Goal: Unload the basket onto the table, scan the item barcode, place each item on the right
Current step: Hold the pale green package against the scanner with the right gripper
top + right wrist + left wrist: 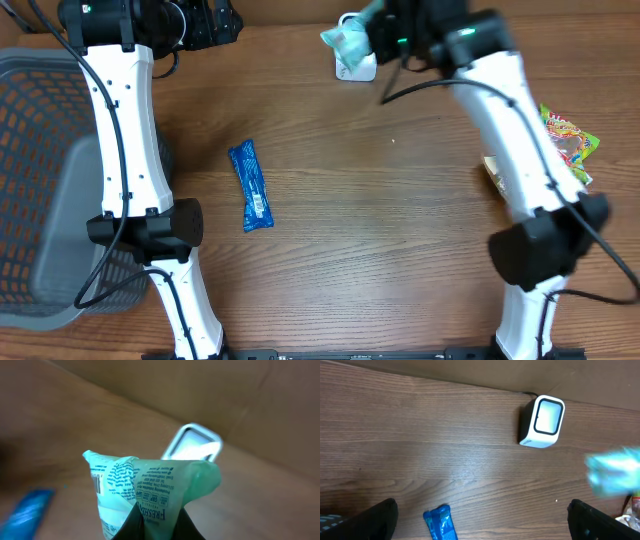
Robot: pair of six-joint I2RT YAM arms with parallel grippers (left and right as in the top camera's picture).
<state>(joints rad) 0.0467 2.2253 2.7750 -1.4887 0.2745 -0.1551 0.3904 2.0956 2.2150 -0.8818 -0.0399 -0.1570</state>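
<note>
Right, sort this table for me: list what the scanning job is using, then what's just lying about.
In use:
- green packet, held in the shut right pincer
- white scanner, close by the packet

Lying about:
- blue wrapper, untouched mid-table
- colourful packet at the right edge
- grey basket on the left

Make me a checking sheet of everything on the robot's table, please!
Surface: brown wooden table.
Job's things: green packet held up near the white scanner.
Clutter: blue wrapper lying flat; colourful packet at the right edge; grey basket on the left.
Hands: left hand open, empty; right hand shut on the green packet.
Cables: black cables on both arms.
Surroundings: brown wall behind the table.
</note>
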